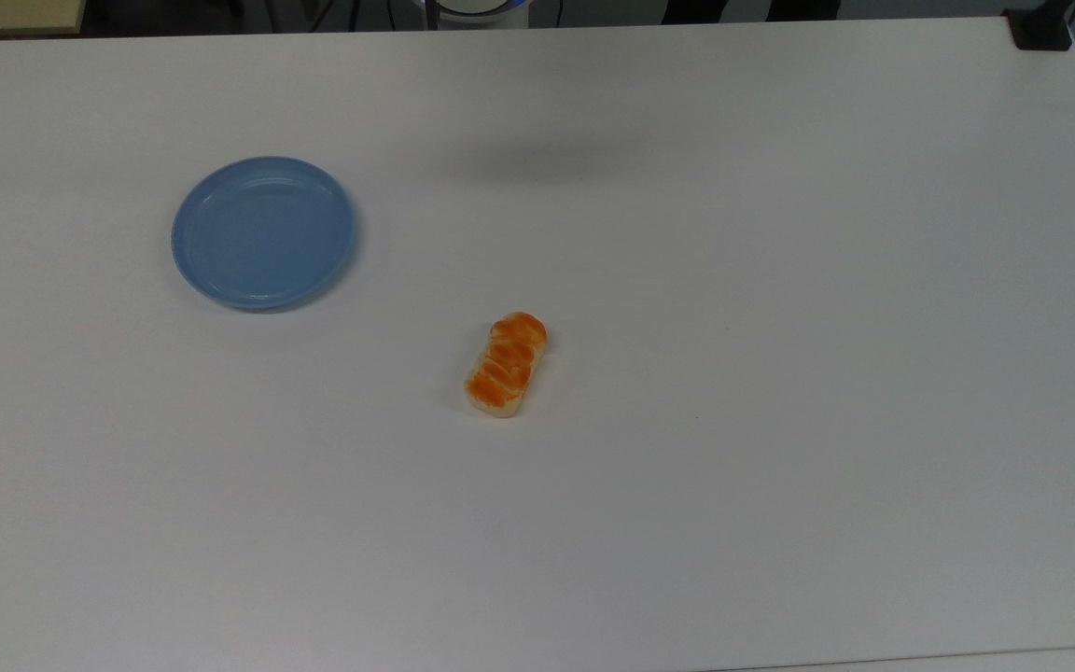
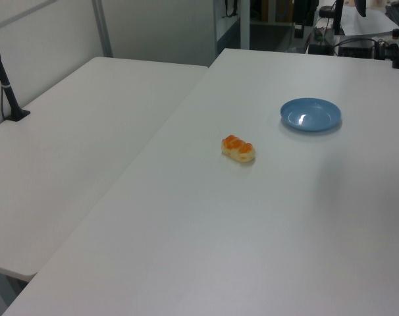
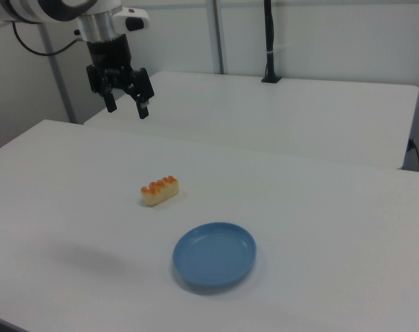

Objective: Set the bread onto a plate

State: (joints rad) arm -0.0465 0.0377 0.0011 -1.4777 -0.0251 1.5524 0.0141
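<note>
The bread (image 1: pixel 507 365), a small orange-topped roll with pale sides, lies near the middle of the white table (image 1: pixel 780 280); it also shows as the bread (image 2: pixel 238 149) and the bread (image 3: pixel 159 191). The light-blue plate (image 1: pixel 263 231) sits bare to the top view's upper left of it, also seen as the plate (image 2: pixel 311 114) and the plate (image 3: pixel 214 254). My gripper (image 3: pixel 126 108) hangs high above the table in the right view's upper left, open with nothing between its fingers, well apart from both bread and plate.
A second white table (image 2: pixel 81 131) adjoins on the left view's left, with a black post (image 2: pixel 5 85) clamped at its edge. A black clamp (image 1: pixel 1041 28) sits at the top view's upper right corner. Cables and equipment (image 2: pixel 357 39) stand beyond the far edge.
</note>
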